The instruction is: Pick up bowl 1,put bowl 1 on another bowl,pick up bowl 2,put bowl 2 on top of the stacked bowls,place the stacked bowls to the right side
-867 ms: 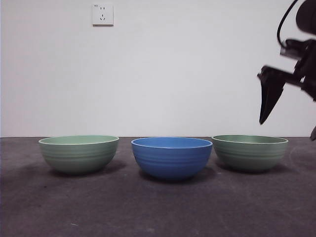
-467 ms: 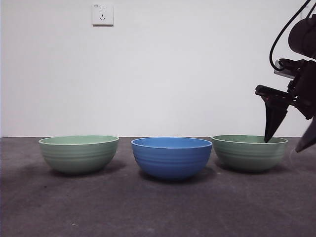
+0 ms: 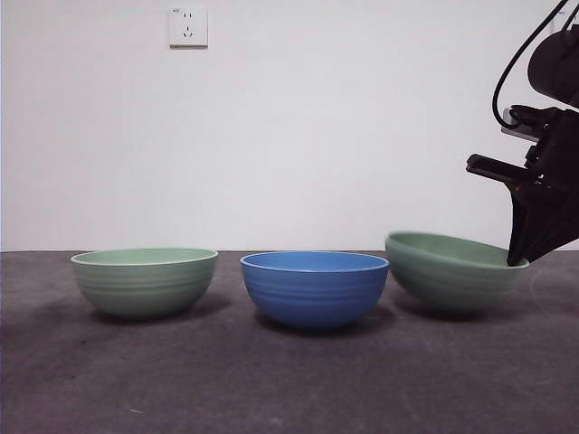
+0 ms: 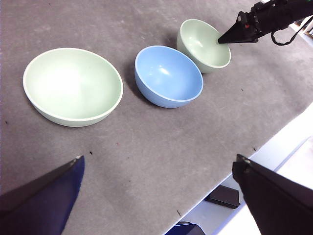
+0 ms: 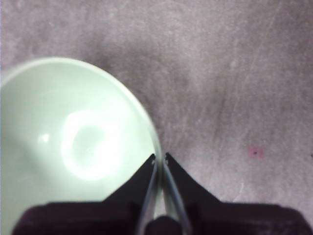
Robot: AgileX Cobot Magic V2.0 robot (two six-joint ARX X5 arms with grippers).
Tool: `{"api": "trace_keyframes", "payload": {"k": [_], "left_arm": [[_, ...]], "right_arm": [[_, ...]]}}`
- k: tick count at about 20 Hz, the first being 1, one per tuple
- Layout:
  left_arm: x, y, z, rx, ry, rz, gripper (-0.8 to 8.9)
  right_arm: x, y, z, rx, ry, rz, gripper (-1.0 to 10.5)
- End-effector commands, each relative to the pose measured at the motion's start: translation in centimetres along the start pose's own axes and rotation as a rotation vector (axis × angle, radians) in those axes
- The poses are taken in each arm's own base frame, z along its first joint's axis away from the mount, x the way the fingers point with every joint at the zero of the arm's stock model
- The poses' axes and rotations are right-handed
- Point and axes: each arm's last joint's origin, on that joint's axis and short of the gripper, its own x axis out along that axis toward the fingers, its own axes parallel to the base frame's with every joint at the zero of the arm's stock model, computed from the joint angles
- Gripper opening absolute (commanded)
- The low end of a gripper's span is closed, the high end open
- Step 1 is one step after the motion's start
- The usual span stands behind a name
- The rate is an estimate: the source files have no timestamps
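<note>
Right wrist view: the right pincer [image 5: 159,157] is clamped on the rim of a pale green bowl [image 5: 73,142], one jaw inside, one outside. The front view adds what that close shot hides: this bowl [image 3: 452,271] is tilted, its far-side edge raised, just beside the blue bowl [image 3: 314,287] on the grey tabletop [image 3: 289,380]. A second green bowl [image 3: 145,280] sits level beyond. The left pincer [image 4: 156,196] hovers released, well apart.
</note>
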Motion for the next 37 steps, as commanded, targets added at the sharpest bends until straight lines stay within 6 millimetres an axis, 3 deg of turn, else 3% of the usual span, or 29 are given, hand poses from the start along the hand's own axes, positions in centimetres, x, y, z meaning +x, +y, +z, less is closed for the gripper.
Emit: {"api": "trace_keyframes", "payload": {"k": [1, 4, 7, 10, 13, 18, 22, 26, 32, 37], "left_arm": [[0.0, -0.1, 0.0, 0.000, -0.001, -0.004, 6.53], [0.0, -0.1, 0.0, -0.002, 0.001, -0.004, 6.53], [0.0, -0.1, 0.0, -0.001, 0.000, -0.004, 6.53], [0.0, -0.1, 0.0, 0.000, -0.001, -0.004, 6.53], [0.0, -0.1, 0.1, 0.002, -0.004, -0.003, 6.53], [0.0, -0.1, 0.1, 0.002, -0.002, -0.004, 6.53], [0.1, -0.3, 0.1, 0.014, 0.004, -0.020, 6.53], [0.2, -0.4, 0.0, 0.025, 0.015, -0.005, 6.53], [0.5, -0.2, 0.1, 0.022, 0.032, 0.014, 6.53], [1.2, 0.4, 0.4, 0.005, 0.061, 0.040, 6.53]], "right_arm": [[0.3, 0.0, 0.0, 0.000, 0.002, -0.002, -0.2], [-0.3, 0.2, 0.4, -0.006, -0.027, 0.004, -0.2], [-2.8, 1.3, 1.4, -0.037, -0.093, 0.026, -0.2], [-5.5, 3.2, 2.0, -0.104, -0.128, 0.055, -0.2], [-6.3, 5.9, 2.1, -0.169, -0.130, 0.103, -0.2], [-5.3, 10.2, 0.5, -0.284, -0.111, 0.113, -0.2], [-3.5, 12.5, -0.4, -0.335, -0.094, 0.120, -0.2], [-0.6, 13.1, -1.1, -0.347, -0.032, 0.099, -0.2], [1.7, 13.0, -1.6, -0.346, 0.029, 0.094, -0.1], [1.6, 13.3, -1.9, -0.353, 0.052, 0.118, 2.0]]}}
